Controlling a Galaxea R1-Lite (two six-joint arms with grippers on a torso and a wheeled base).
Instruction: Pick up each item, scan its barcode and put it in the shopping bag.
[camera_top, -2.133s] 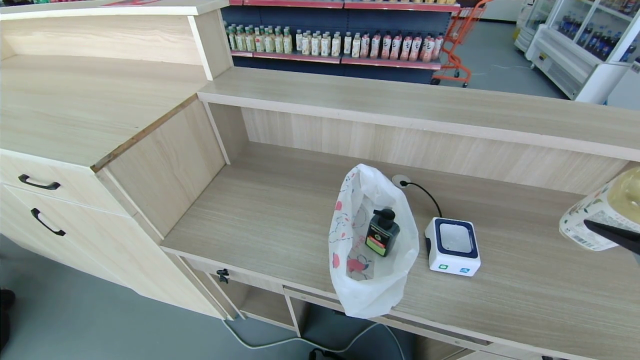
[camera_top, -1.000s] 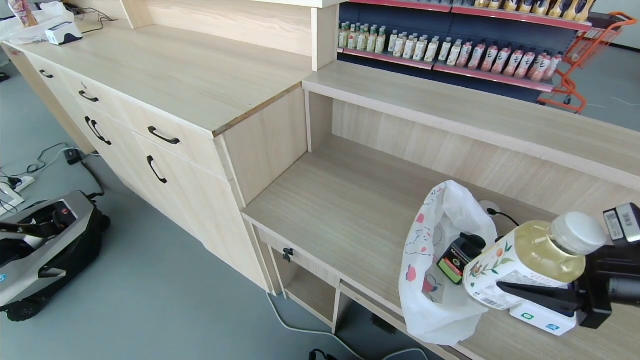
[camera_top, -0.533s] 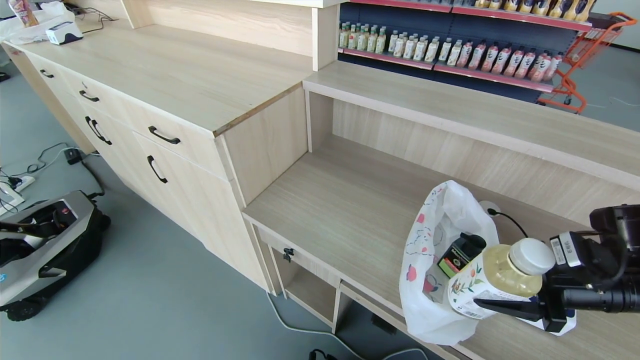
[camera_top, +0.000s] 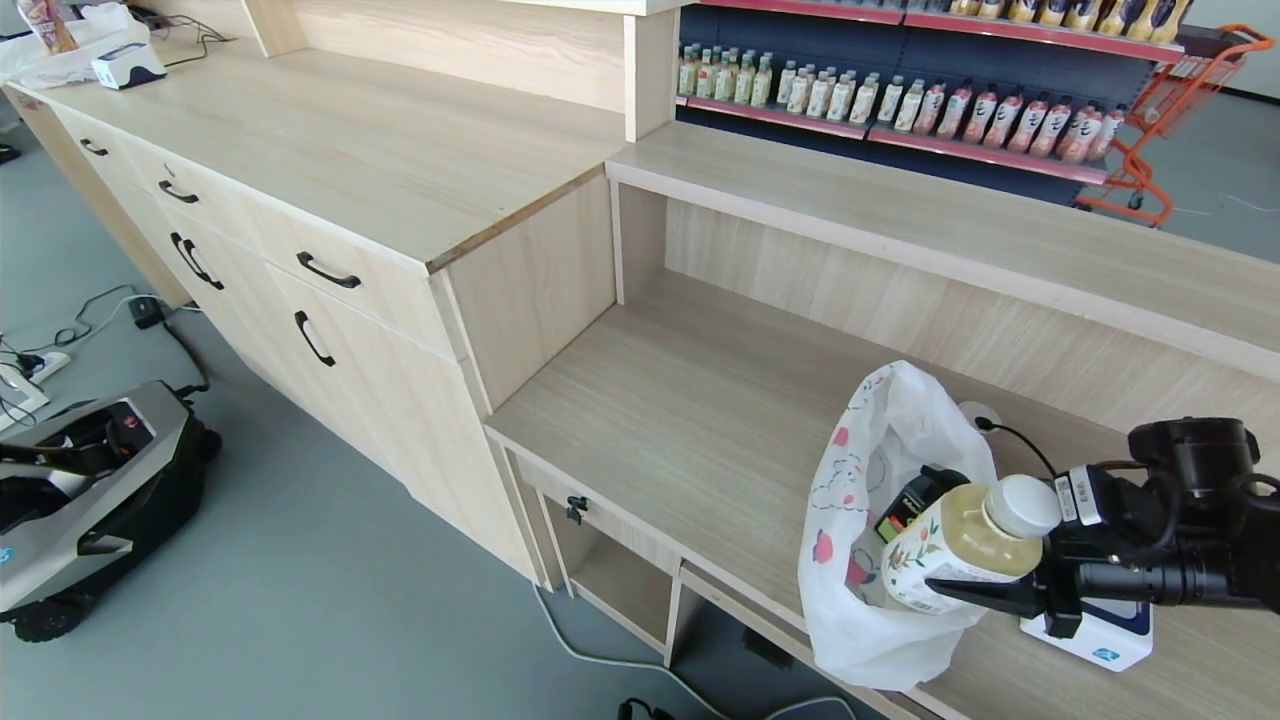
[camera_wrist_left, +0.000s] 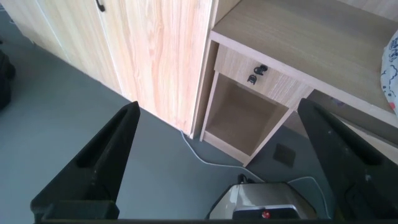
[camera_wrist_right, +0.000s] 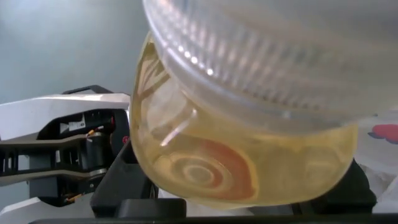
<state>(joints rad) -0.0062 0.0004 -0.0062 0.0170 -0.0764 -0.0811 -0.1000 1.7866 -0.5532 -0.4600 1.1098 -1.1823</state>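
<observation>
- Wooden counter (camera_top: 700, 420): fills the centre and lower right of the head view, with store shelving behind.
- Shopping bag (camera_top: 850, 470): lower right, mouth open, dark pump bottle (camera_top: 912, 505) inside.
- Tea bottle (camera_top: 950, 550): tilted, base at the bag's mouth.
- My right gripper (camera_top: 985, 588): jaws clamped on the tea bottle's body.
- My left gripper (camera_wrist_left: 211, 168): jaws wide apart, empty (over the floor).
- Scanner (camera_top: 1095, 635): just beside the bag.
- Handling: enter base-first, steer clear of the pump bottle, and let go low inside.

clear glossy plastic bottle (camera_top: 950, 552), thin crinkled plastic bag (camera_top: 852, 648), matt wood-grain counter (camera_top: 700, 420).
</observation>
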